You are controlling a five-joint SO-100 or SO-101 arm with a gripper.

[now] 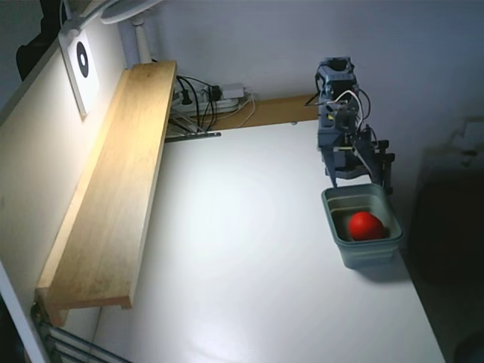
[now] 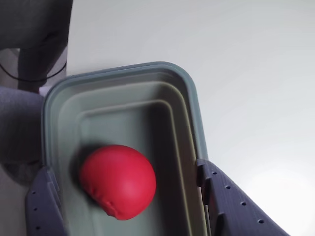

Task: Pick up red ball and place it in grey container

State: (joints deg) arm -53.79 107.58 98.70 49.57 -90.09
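So the red ball (image 2: pixel 118 181) is sitting inside the grey container (image 2: pixel 189 96), down on its floor. The gripper (image 2: pixel 130 196) hangs right above it, jaws spread wide on either side, holding nothing. Container's near the tabletop (image 1: pixel 249 249) edge.

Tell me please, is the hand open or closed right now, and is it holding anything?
Hand: open and empty, above the tub; the ball lies inside the tub.

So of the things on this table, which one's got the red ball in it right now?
The grey container at the table's right edge in the fixed view. It is the only open tub there; the red ball lies inside it, below the hand, not on the wooden shelf.
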